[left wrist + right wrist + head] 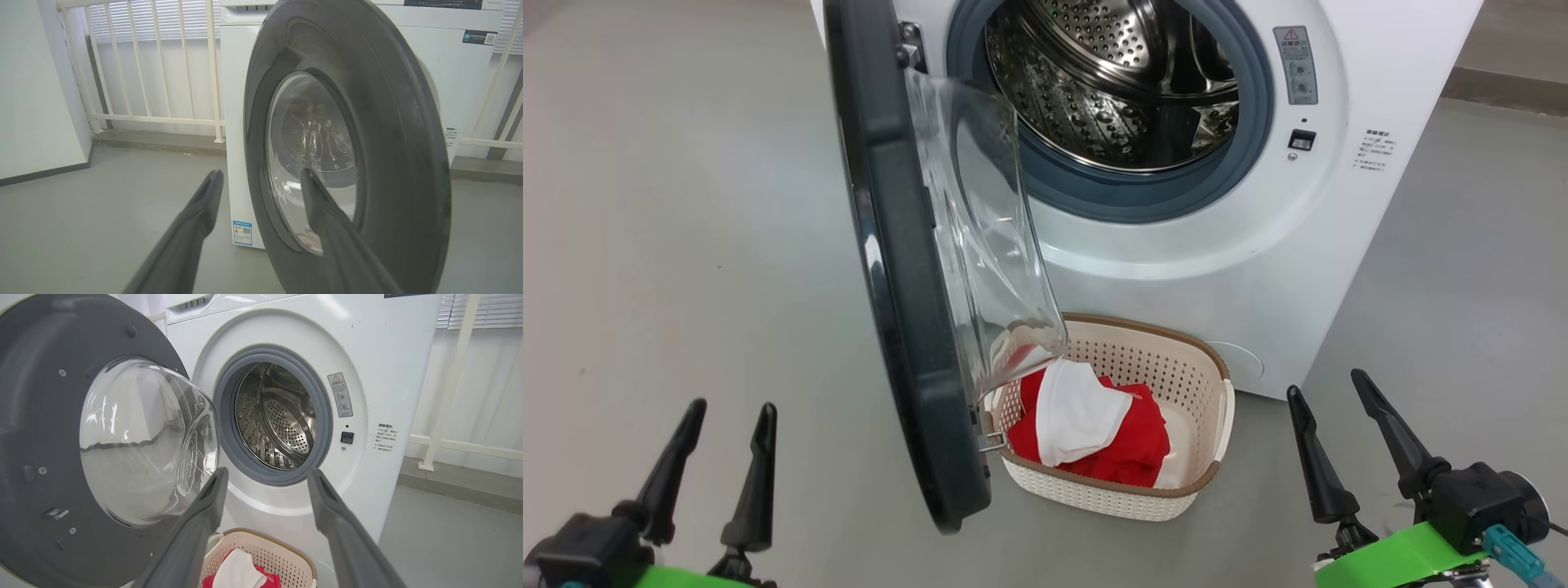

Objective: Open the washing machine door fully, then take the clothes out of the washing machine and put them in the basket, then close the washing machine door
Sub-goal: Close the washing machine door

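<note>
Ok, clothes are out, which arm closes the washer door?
Probably left: its open jaws face the outer side of the round black-rimmed glass door; the right arm is on its inner side.

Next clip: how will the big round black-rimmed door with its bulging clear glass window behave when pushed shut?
Probably rigid: the door should swing on its hinge, not flex. Its glossy rim looks slippery; a push may skid. The glass bowl seems to sit above the cream perforated basket, likely clearing it.
</note>
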